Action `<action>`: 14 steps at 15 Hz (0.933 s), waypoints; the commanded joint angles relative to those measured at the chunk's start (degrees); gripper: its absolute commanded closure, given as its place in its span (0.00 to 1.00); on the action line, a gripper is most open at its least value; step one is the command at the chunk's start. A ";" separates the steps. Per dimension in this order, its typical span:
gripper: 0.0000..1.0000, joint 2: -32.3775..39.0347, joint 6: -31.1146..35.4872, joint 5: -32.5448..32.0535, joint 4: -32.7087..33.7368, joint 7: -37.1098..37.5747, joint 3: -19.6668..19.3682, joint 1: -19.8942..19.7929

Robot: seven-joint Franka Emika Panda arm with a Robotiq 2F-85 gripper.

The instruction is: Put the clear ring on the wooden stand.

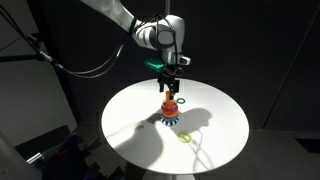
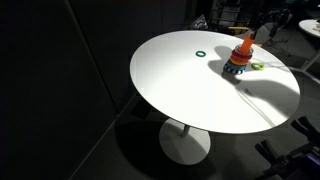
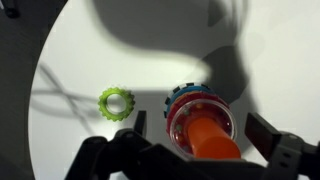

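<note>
Gripper: jaws apart, centre frame, over wooden stand | clear ring apparently seated around it, lower centre | placement seemingly done; only retreat remains.

I see a round white table on a pedestal. A yellow-green ring lies on the table, well inside its rim. A dark green ring, apparently flat, lies nearer the table's edge.

Matt white table, knobbly yellow-green plastic ring (toothed rim), smooth glossy wooden stand.
</note>
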 commanded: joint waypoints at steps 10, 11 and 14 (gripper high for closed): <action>0.00 -12.21 -13.43 -1.09 -3.06 -2.51 0.14 0.10; 0.00 -13.19 -13.61 -1.40 -3.61 -3.01 0.15 0.12; 0.00 -16.32 -12.07 -3.45 -6.18 -4.38 0.08 0.27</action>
